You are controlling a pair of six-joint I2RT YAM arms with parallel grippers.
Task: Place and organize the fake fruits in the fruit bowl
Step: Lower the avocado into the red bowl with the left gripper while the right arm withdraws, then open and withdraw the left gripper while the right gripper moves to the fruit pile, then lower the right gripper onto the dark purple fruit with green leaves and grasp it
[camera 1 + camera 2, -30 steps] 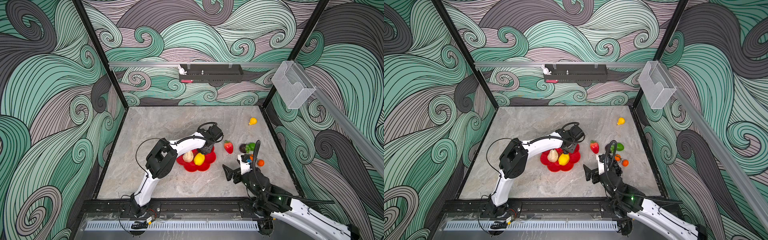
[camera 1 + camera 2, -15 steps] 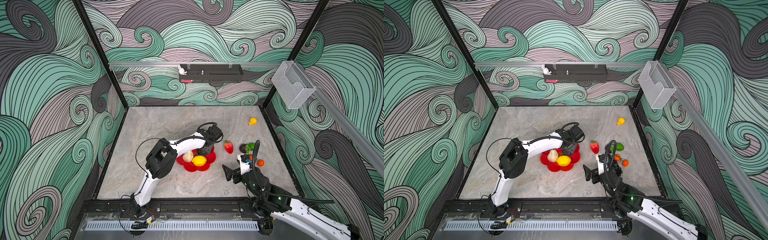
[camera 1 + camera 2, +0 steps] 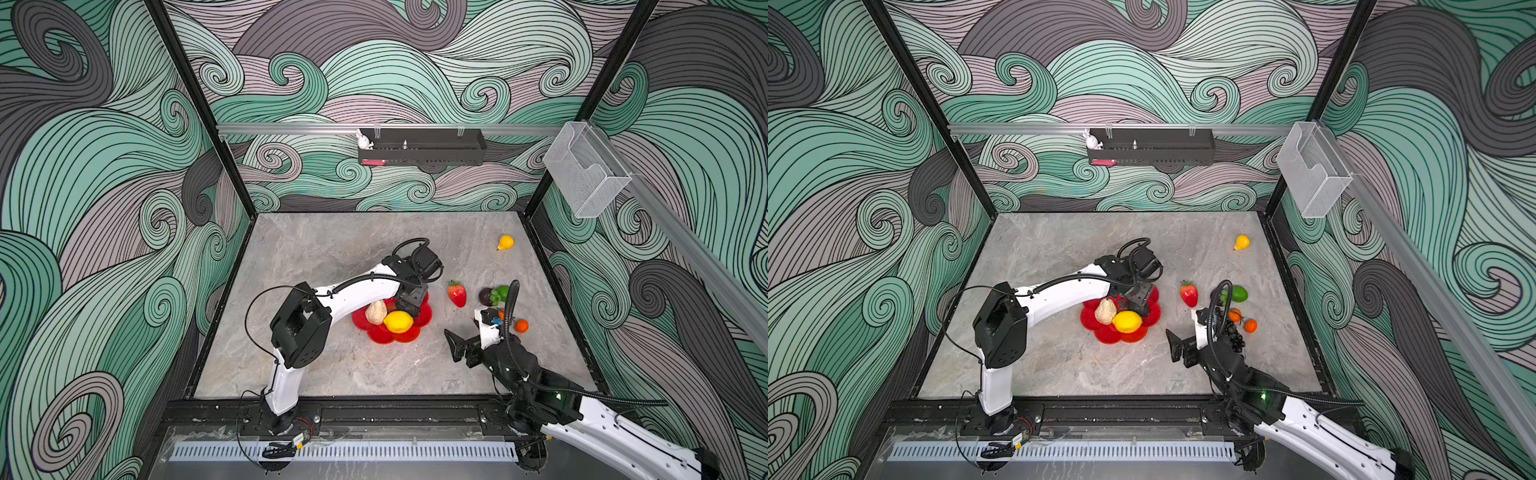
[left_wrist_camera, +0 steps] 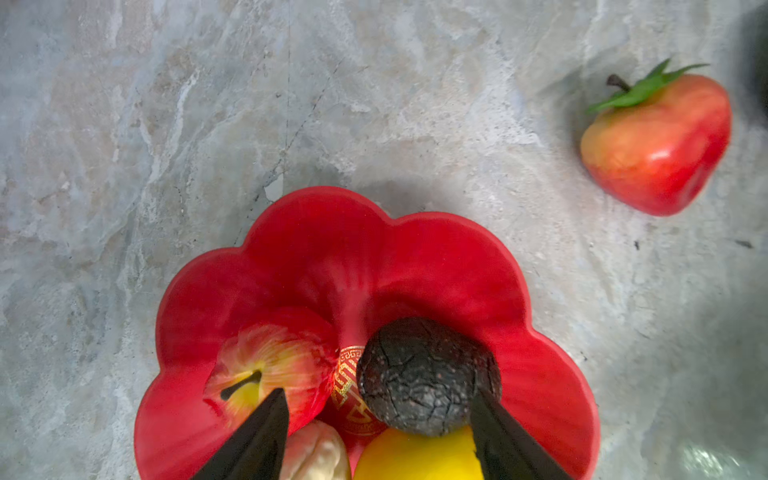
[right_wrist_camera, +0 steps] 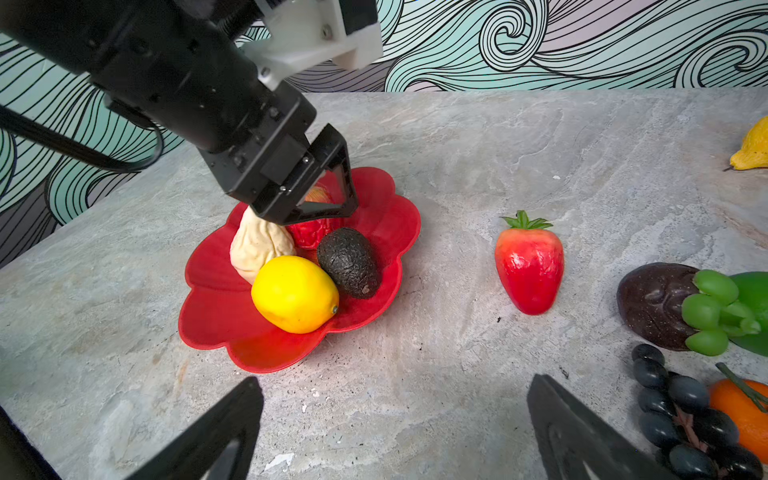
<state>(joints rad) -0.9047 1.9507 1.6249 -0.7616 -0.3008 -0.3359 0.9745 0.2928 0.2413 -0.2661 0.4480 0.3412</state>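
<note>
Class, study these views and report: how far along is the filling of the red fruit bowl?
Done: pear, lemon, apple and avocado lie in the fruit bowl. In hand: nothing; the left gripper hangs open over the avocado, and the right gripper is open. Left on the table: strawberry, dark grapes, oranges, a brown fruit, a green fruit and a far yellow fruit.

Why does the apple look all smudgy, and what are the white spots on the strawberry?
Left wrist view: the apple is blurred while the avocado looks crisp; the white spots on the strawberry are glare. Right wrist view: the strawberry glints too.
</note>
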